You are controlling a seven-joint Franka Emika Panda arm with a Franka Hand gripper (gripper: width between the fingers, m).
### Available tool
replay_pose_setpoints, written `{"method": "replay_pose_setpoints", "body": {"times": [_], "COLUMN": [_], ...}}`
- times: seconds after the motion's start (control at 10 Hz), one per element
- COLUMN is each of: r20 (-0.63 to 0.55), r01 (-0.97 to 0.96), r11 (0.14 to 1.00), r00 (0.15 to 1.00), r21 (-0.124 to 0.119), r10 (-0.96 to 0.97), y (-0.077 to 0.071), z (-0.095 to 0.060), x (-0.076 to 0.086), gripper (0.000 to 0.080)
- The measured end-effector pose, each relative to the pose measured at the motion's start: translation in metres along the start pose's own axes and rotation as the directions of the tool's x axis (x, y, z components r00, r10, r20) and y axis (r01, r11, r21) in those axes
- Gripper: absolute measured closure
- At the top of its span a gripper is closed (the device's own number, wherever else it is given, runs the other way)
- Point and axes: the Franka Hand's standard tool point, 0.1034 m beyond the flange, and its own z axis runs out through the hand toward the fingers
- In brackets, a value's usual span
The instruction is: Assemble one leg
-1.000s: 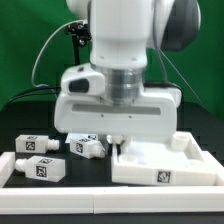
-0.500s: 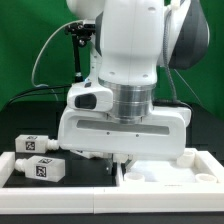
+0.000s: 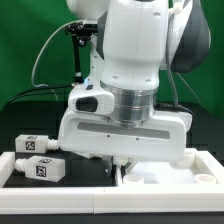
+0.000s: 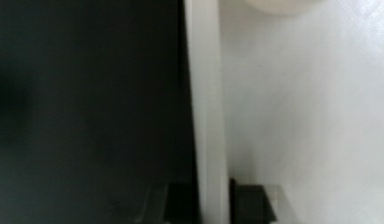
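Observation:
Two white block legs with square tags lie at the exterior view's left, one (image 3: 33, 145) behind the other (image 3: 42, 168). Any other legs are hidden behind the arm. My gripper (image 3: 115, 163) is down at the left edge of the large flat white panel (image 3: 165, 172), well apart from both legs. In the wrist view the panel (image 4: 304, 120) fills one side. Its raised rim (image 4: 205, 100) runs between my two dark fingers (image 4: 256, 200), which sit against it on both sides. The gripper (image 4: 207, 202) is shut on the rim.
A low white border (image 3: 90, 196) runs along the table's front edge. Black cables (image 3: 45, 60) hang in front of the green backdrop behind the arm. The arm's wide white hand body (image 3: 125, 125) blocks the table's middle.
Since a second ago the arm has come down and towards the camera with the panel, hiding the legs in the middle. In the last half second almost nothing moved.

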Motion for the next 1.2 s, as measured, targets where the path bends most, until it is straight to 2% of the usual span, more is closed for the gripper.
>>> {"method": "replay_pose_setpoints", "body": {"times": [0.1,0.2,0.3,0.5,0.6,0.7,1.0,1.1,1.2], "r20": [0.000,0.001,0.004,0.000,-0.015,-0.029,-0.030,-0.033,-0.030], "r01": [0.000,0.018,0.055,0.118,0.141,0.202,0.435,0.539,0.628], "r11": [1.000,1.000,0.998,0.993,0.990,0.979,0.900,0.842,0.778], "r00": [1.000,1.000,0.998,0.993,0.990,0.979,0.900,0.842,0.778], "r21": [0.000,0.001,0.011,0.029,0.032,0.027,0.022,0.013,-0.007], "r10": [0.000,-0.018,-0.055,-0.118,-0.140,-0.202,-0.434,-0.539,-0.628], "y": [0.000,0.002,0.007,0.024,0.034,0.040,0.039,0.046,0.067], "z": [0.001,-0.003,-0.020,-0.049,-0.061,-0.061,-0.058,-0.056,-0.052], "x": [0.000,0.000,-0.007,-0.021,-0.023,-0.024,-0.025,-0.025,-0.024], "gripper": [0.0651,0.0651,0.0469,0.0194,0.0194,0.0163,0.0151,0.0151,0.0151]}}
